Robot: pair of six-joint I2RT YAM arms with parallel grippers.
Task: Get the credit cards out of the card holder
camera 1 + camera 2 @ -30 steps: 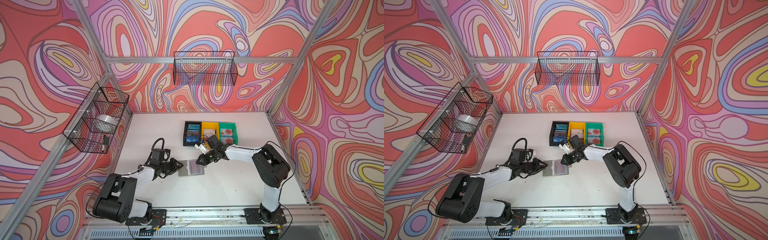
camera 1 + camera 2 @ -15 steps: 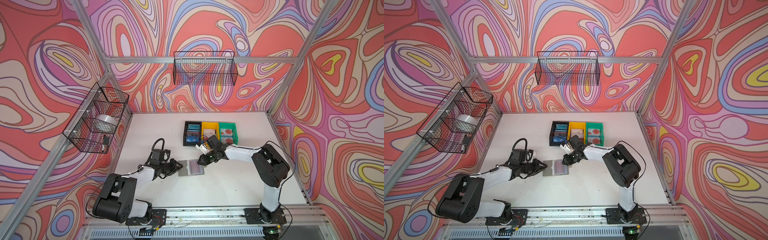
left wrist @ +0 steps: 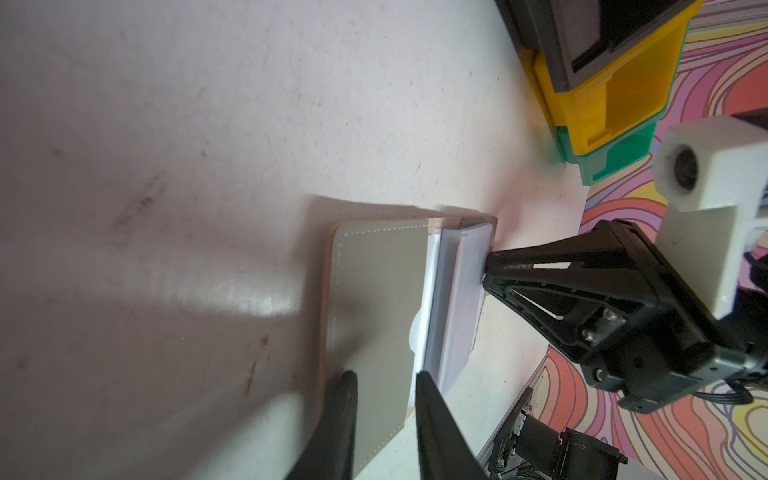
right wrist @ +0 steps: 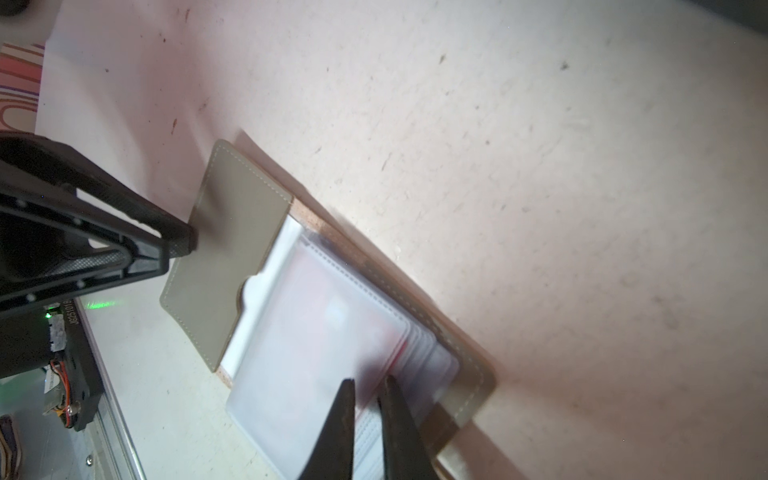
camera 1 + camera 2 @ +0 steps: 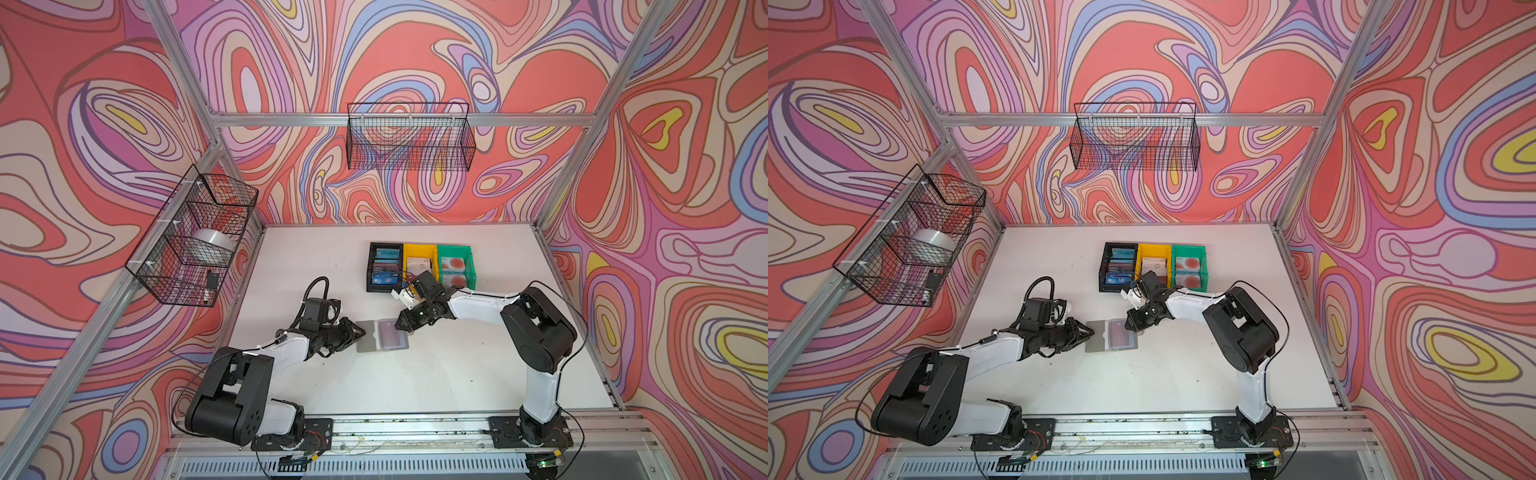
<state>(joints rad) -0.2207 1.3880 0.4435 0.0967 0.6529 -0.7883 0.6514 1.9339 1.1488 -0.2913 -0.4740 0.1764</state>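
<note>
The holder (image 5: 382, 336) lies open on the worktop (image 5: 457, 374). My left tool (image 3: 384, 376), narrow, pins its cover (image 3: 374, 282). My right tool (image 4: 370, 384) is nearly closed at the sleeves (image 4: 419, 345); I cannot tell its grip. Pinching sleeves with the card (image 4: 332, 307) would drag the holder.

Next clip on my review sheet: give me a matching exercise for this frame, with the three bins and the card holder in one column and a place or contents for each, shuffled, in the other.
Column one
1. black bin
2. yellow bin
3. green bin
4. card holder

Column two
a. holds pale cards with red round blotches
b. lies open on the table, clear sleeves showing
c. holds a blue card marked VIP
d. stands between the other two bins

Pairs: 1-c, 2-d, 3-a, 4-b
</note>
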